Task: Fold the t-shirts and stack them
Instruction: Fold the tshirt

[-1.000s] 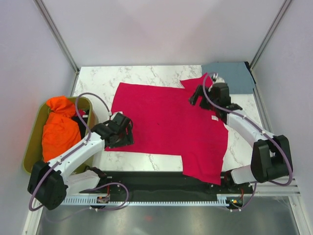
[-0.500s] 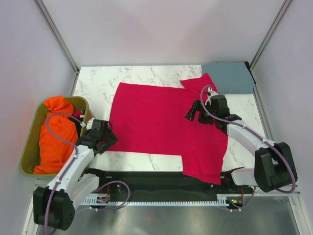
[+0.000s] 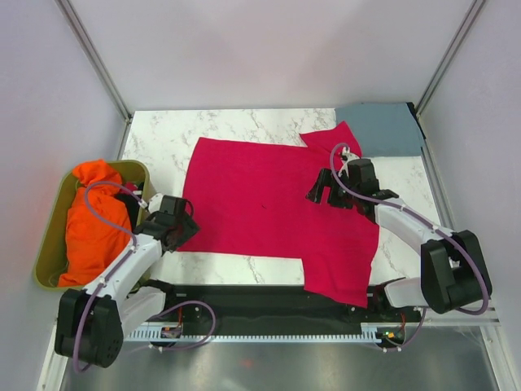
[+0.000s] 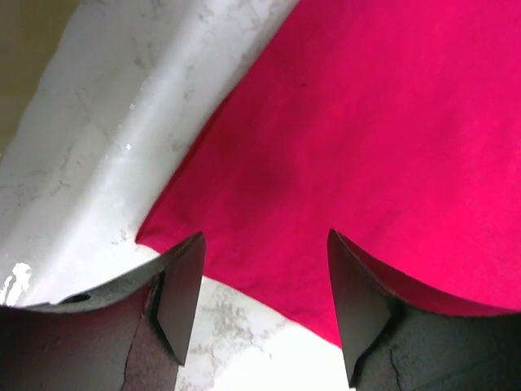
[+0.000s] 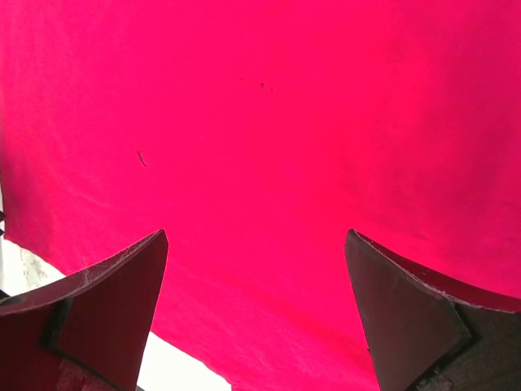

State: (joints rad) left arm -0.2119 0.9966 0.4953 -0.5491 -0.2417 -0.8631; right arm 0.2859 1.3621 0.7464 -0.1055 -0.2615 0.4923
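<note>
The crimson t-shirt (image 3: 269, 204) lies spread flat on the marble table (image 3: 163, 138), its near right part reaching the front rail. A slate blue-grey t-shirt (image 3: 383, 126) lies folded at the far right corner. My left gripper (image 3: 189, 230) is open at the red shirt's near left corner. In the left wrist view that corner (image 4: 151, 232) sits just ahead of the open gripper (image 4: 264, 277), with the hem crossing between the fingers (image 4: 175, 301). My right gripper (image 3: 319, 192) hangs open over the shirt's right half; the right wrist view shows mostly red cloth (image 5: 260, 138) between its jaws (image 5: 256, 285).
An olive bin (image 3: 50, 244) holding orange cloth (image 3: 89, 220) stands at the left edge, close behind my left arm. White walls and metal posts enclose the table. A black rail (image 3: 244, 301) runs along the near edge.
My left gripper drew back left off the shirt's edge, then settled at its near left corner. My right gripper came from the far sleeve toward the near side, over the shirt's body.
</note>
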